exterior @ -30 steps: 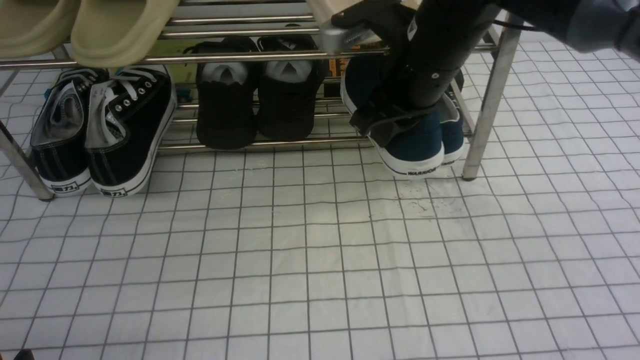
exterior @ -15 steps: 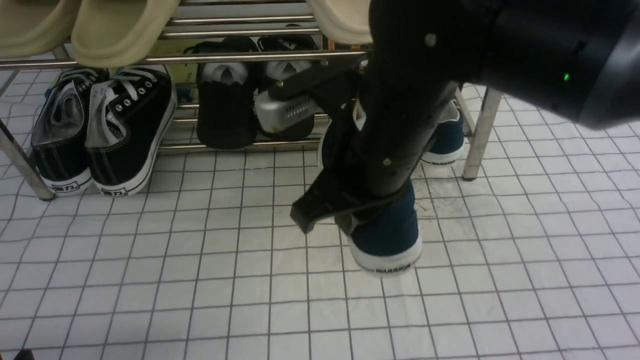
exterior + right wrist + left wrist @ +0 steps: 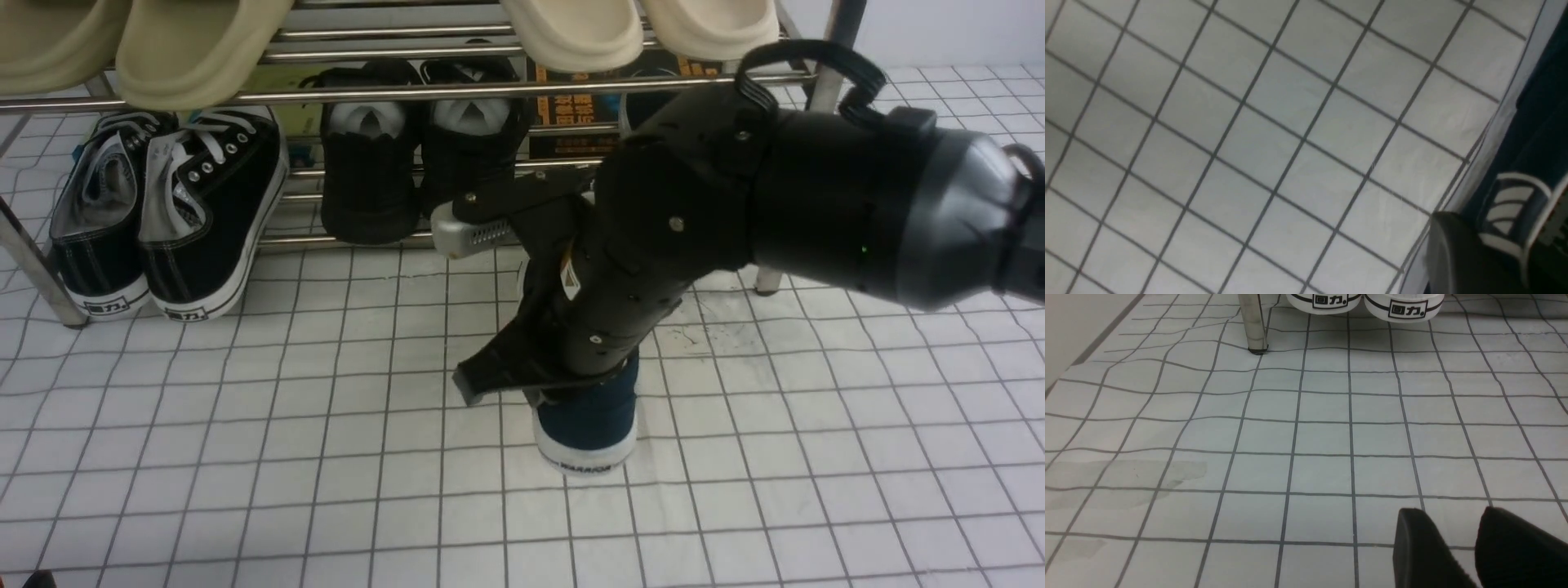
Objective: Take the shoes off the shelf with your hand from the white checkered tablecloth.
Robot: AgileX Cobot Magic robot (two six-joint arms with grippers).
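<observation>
One navy shoe is out in the open, on the cloth well in front of the shelf, heel pointing at the camera. The arm blocks most of the right end of the lower tier, so its partner can be seen only in part. The white heel rubber reads "WARRIOR" in small dark letters. The right gripper has it, clamped on the shoe's rim from above, one black finger down the outside on the robot's left, the other hidden by the shoe. The wrist view puts a dark finger hard against the navy canvas, with a white printed patch there that's too blurred to read. Whether the sole sits flat on the cloth or just above it, I can't tell. A silver block rides on top of that gripper. Back on the shelf, the lower tier holds two black slip-ons side by side in the middle, pale paper in their mouths, and at the left end two black lace-up sneakers, white laces, each heel stamped "回力". Up top, four beige slippers poke their heels over the bar, two at the left, two at the right. Behind the bars is a dark panel with orange print, not legible. The left gripper hangs low over bare cloth near the shelf's left leg, fingers parted with only cloth between them, gripping nothing.
</observation>
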